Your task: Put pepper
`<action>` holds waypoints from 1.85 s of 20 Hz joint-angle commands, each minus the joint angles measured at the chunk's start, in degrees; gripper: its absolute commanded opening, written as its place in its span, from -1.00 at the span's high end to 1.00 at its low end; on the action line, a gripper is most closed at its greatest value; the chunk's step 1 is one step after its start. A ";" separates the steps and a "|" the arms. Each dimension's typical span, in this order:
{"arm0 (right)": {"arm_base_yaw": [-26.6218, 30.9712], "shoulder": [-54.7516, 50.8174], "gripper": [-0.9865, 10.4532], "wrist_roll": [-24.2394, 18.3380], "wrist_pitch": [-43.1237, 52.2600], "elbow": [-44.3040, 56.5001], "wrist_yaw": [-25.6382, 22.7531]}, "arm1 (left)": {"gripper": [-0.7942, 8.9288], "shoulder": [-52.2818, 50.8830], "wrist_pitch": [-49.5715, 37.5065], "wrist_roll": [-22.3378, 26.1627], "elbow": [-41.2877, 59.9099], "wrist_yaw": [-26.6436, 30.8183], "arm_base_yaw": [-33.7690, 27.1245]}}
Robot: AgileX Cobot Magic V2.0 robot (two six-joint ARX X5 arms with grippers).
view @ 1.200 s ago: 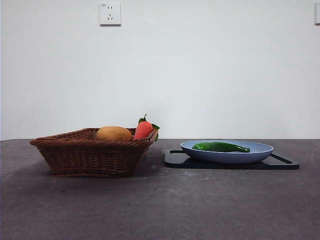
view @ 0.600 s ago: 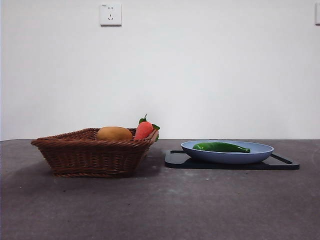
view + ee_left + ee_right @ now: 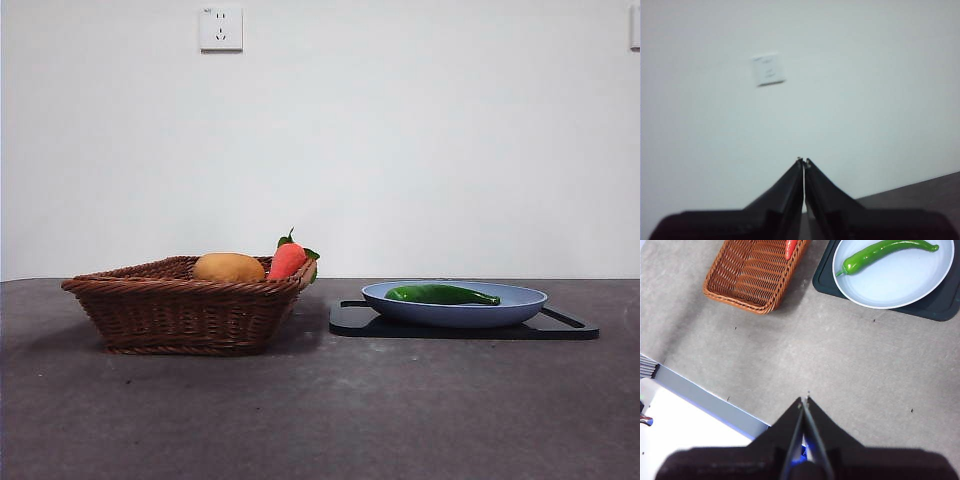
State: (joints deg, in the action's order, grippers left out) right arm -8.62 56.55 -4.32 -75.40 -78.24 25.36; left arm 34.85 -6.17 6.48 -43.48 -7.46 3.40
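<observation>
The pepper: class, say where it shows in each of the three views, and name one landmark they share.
Front view: pepper lies on the blue plate, right of the basket.
Left wrist view: not in it.
Right wrist view: pepper on the plate, at the picture's upper right.
Shared landmark: the plate.

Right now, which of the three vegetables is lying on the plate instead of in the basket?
The long dark-green pepper, lying flat on the blue plate. The red-orange vegetable and the yellow-orange lump sit in the wicker basket.
</observation>
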 commanded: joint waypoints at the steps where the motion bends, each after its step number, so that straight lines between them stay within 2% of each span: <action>1: -0.07 0.44 0.81 -0.22 0.35 -1.05 0.00 | 0.82 -5.97 -2.93 0.79 8.70 -0.04 -3.61; 6: -0.07 0.44 0.81 -0.22 0.35 -1.05 0.00 | 0.82 -17.29 -2.78 -1.62 23.67 -0.07 -7.15; 8: -0.07 0.44 0.81 -0.22 0.37 -1.05 0.00 | 0.82 -20.52 -2.73 -4.00 28.48 -0.09 -7.78; 14: -0.07 0.44 0.81 -0.22 0.37 -1.05 0.00 | 0.82 -27.63 -2.29 -8.02 39.06 -0.07 -8.39; 19: -0.07 0.44 0.81 -0.22 0.35 -1.05 0.00 | 0.82 -30.51 1.22 -8.66 42.49 -0.09 -8.39; 27: -0.07 0.44 0.81 -0.22 0.35 -1.05 0.02 | 0.82 -34.38 14.14 -9.94 43.10 -0.15 -8.37; 31: -0.07 0.44 0.81 -0.22 0.37 -1.05 0.00 | 0.82 -34.75 16.09 -9.99 43.10 -0.61 -8.37; 37: -0.07 0.44 0.81 -0.22 0.37 -1.05 0.00 | 0.82 -34.62 14.38 -9.90 43.10 -1.75 -8.37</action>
State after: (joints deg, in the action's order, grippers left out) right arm -8.62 56.55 -4.32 -75.37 -78.22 25.36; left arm 0.36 8.75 -3.09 -1.02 -9.19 -4.78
